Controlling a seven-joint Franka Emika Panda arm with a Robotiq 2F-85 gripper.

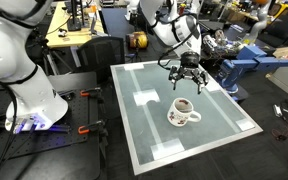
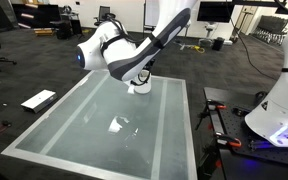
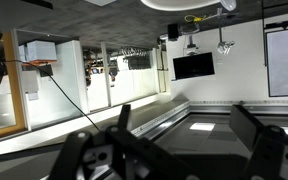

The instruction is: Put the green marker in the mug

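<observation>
The white mug [image 1: 184, 111] stands upright on the pale glass-topped table [image 1: 154, 135], handle towards a side edge of the table. In an exterior view it is only a white patch [image 2: 140, 88] behind the arm. My gripper [image 1: 187, 84] hangs above the table just behind the mug, clear of it. In the wrist view the two dark fingers are spread wide with nothing between them [image 3: 184, 116], and the camera looks level across the room. The green marker shows in no view; I cannot see into the mug well enough to tell whether anything lies in it.
The table [image 2: 74, 140] has a raised metal rim. My own arm's white base [image 1: 29, 95] stands beside it, and blue equipment [image 1: 240, 68] sits past the far corner. A flat white panel [image 2: 39, 99] lies on the floor. Desks and monitors stand further back.
</observation>
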